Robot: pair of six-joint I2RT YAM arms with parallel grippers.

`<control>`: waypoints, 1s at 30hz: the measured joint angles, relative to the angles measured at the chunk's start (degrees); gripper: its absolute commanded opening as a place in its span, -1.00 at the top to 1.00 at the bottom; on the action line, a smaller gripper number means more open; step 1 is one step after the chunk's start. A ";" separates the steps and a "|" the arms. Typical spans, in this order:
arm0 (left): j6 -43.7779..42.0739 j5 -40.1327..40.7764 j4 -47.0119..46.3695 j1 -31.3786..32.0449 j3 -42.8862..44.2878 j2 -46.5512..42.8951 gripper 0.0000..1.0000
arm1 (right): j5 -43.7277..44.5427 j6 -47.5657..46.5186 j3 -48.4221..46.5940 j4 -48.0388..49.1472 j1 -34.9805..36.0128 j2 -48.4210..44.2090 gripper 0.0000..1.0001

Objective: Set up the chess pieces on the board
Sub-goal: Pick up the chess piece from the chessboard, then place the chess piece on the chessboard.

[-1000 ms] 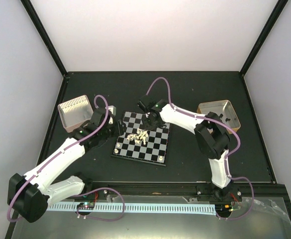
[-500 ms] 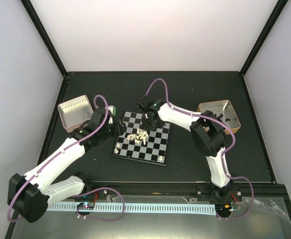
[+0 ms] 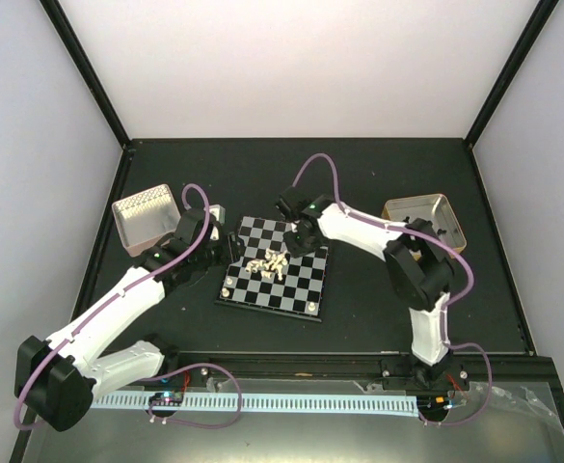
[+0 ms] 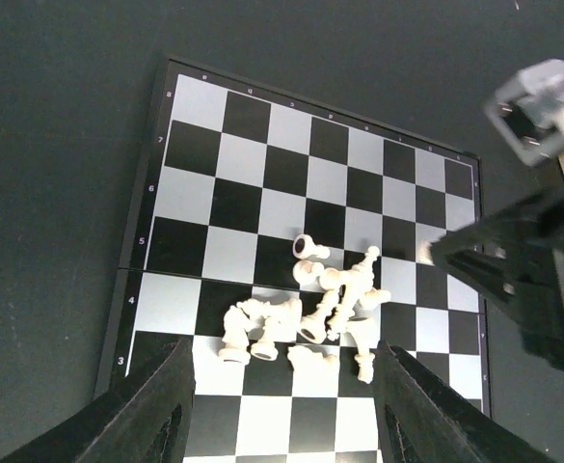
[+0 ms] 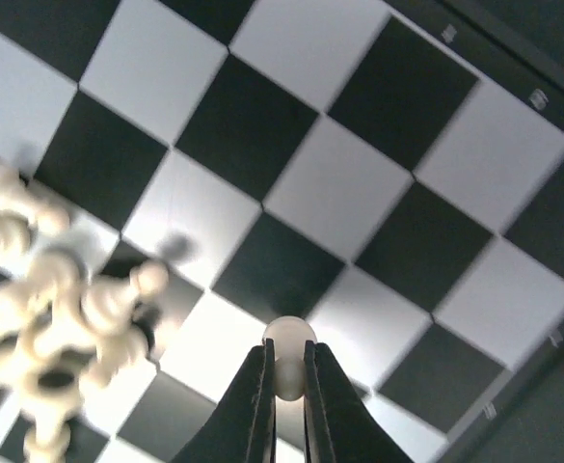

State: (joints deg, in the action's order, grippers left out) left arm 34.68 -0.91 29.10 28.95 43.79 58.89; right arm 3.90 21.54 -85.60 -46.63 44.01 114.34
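Cream chess piece [image 5: 289, 340], probably light, hard and slippery, is pinched by its round head in the right gripper [image 5: 286, 381] above the board [image 5: 344, 188]; the left gripper [image 4: 283, 405] stands spread, empty.

The board [image 3: 301, 286] lies flat on the bench [image 3: 378, 174], slightly turned. It has black and silvery-grey squares inside a thin dark edge, with tiny marks along the border. The pieces [image 4: 310, 309], small and cream-white, lie in a loose heap near its middle. Most are tipped on their sides and touching one another (one shows its round, hollow base). A few pieces are apart from the heap, one pinched between the closed fingers of the right tool [image 5: 286, 355] over the board, its rounded head showing.
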 measured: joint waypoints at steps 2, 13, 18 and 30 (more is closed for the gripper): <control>0.00 -0.26 0.00 0.00 0.00 0.04 -0.05 | 0.02 0.22 2.97 0.28 -0.02 -3.19 0.89; 0.02 -2.01 -0.35 -0.02 0.00 1.25 -0.05 | -2.19 2.75 18.56 1.05 2.03 -16.46 0.89; 0.02 -2.40 -0.55 -0.02 -0.02 1.25 -0.05 | -3.67 3.93 22.53 0.94 4.22 -16.63 0.89; 0.04 -3.32 -0.55 -0.02 -0.04 1.27 -0.05 | -5.42 4.52 22.80 1.11 6.23 -16.92 0.87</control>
State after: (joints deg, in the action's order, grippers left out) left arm 34.72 -4.23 28.56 28.93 43.75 60.16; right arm -1.52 26.06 -62.81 -45.52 50.24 97.43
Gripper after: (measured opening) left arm 0.525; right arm 0.064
